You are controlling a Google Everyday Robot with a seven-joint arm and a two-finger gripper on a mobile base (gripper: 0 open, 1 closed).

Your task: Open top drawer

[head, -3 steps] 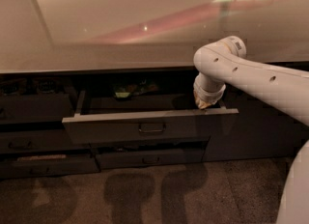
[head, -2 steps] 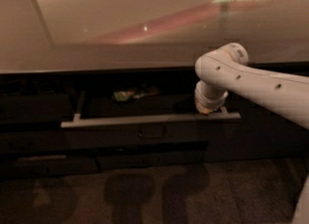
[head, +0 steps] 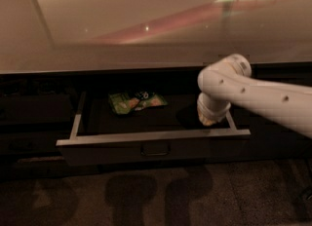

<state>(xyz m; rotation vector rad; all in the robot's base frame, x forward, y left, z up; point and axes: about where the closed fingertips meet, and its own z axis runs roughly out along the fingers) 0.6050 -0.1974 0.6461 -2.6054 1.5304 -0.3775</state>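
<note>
**Top drawer (head: 107, 153) open beneath desk (head: 146, 30)**

Front panel pulled well forward, loop handle (head: 156, 148) at centre. Just behind right end of front rim — claw (head: 210, 118), reaching down inside; open or closed cannot be told. Farther back, green packet (head: 136, 102) flat on drawer floor.

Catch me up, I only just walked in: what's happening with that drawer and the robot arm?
The robot's white arm reaches in from the right, its gripper inside the top drawer at the right end, just behind the front. The drawer stands pulled out from under the pale counter, so it looks open. A green packet lies on its floor, apart from the gripper.
</note>
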